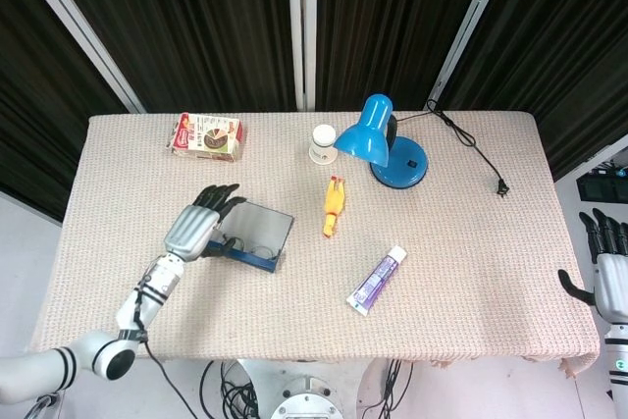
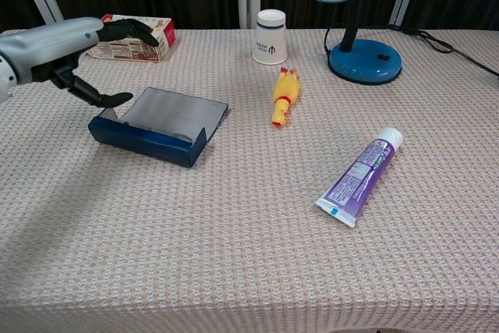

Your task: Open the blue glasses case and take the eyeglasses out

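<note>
The blue glasses case (image 1: pixel 253 242) (image 2: pixel 153 137) lies open on the left half of the table, its grey-lined lid (image 2: pixel 178 114) tipped back toward the far side. In the head view the eyeglasses (image 1: pixel 247 242) show faintly inside the tray; the chest view hides them behind the case's front wall. My left hand (image 1: pixel 197 224) (image 2: pixel 72 44) hovers above the case's left end, fingers spread, holding nothing. My right hand (image 1: pixel 606 267) hangs off the table's right edge, fingers extended and empty.
A yellow rubber chicken (image 1: pixel 335 207) lies right of the case and a purple toothpaste tube (image 1: pixel 377 280) nearer the front. At the back stand a snack box (image 1: pixel 206 136), a white cup (image 1: pixel 323 143) and a blue desk lamp (image 1: pixel 386 143) with its cord.
</note>
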`<state>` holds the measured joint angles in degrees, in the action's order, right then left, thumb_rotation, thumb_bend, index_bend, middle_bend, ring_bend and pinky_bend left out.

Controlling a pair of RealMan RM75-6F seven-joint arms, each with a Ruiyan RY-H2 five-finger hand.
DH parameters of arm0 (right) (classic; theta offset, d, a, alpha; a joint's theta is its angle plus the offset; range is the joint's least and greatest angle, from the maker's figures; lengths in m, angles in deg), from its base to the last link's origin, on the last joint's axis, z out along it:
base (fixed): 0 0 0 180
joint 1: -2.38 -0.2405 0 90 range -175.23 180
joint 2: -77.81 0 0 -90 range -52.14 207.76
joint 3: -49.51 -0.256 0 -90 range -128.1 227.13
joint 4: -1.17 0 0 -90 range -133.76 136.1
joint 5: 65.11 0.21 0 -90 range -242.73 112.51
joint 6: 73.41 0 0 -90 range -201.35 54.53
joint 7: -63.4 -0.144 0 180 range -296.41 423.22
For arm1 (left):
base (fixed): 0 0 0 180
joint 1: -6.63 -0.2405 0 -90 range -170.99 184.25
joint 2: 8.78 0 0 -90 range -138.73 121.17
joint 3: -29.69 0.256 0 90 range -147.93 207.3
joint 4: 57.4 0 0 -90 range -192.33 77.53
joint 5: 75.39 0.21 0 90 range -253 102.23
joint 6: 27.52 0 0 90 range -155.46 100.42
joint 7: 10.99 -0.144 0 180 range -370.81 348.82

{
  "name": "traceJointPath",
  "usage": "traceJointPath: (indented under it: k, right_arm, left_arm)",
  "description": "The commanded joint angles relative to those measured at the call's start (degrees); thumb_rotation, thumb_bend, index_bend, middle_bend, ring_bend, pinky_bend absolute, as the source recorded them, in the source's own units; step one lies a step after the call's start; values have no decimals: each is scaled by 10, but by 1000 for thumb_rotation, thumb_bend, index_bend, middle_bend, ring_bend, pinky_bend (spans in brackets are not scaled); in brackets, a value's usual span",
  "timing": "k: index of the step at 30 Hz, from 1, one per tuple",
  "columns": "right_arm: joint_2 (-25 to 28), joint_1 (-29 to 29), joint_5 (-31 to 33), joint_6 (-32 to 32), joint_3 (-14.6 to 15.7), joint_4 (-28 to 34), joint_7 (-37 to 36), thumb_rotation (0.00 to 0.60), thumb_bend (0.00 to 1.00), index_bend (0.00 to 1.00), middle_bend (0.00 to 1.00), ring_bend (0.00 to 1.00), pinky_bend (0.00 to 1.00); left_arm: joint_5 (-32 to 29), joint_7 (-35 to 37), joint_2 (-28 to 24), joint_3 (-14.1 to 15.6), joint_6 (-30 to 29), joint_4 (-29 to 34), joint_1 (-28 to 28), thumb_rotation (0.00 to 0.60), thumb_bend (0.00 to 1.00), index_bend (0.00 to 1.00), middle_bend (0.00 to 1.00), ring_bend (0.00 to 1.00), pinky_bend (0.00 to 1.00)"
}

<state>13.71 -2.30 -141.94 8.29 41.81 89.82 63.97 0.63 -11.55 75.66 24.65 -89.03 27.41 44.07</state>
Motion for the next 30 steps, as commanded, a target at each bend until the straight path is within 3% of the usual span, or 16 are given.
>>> traceJointPath:
  k: [1, 9, 15, 19, 30]
  right_arm:
    - [0, 0, -3, 1, 1, 3, 1, 600, 216, 0, 0, 0, 0]
    - [3, -1, -7, 3, 2, 10, 6, 600, 216, 0, 0, 0, 0]
    - [0, -1, -7, 1, 4, 9, 6, 600, 216, 0, 0, 0, 0]
    - [0, -1, -7, 1, 3, 9, 4, 600, 216, 0, 0, 0, 0]
    - [0, -1, -5, -3, 3, -2, -10, 600, 216, 0, 0, 0, 0]
  left_arm:
    - [22, 8, -34, 26, 2, 48, -20, 600, 351, 177, 0, 0, 0]
    - [42, 15, -54, 53, 36, 86, -22, 600, 367, 194, 0, 0, 0]
    - [50, -7, -26, 50, 53, 73, -12, 600, 373, 194, 0, 0, 0]
    - [51, -27, -13, 46, 70, 71, 1, 600, 450, 195, 0, 0, 0]
    - [0, -75, -9, 39, 119, 76, 21, 600, 513, 210, 0, 0, 0]
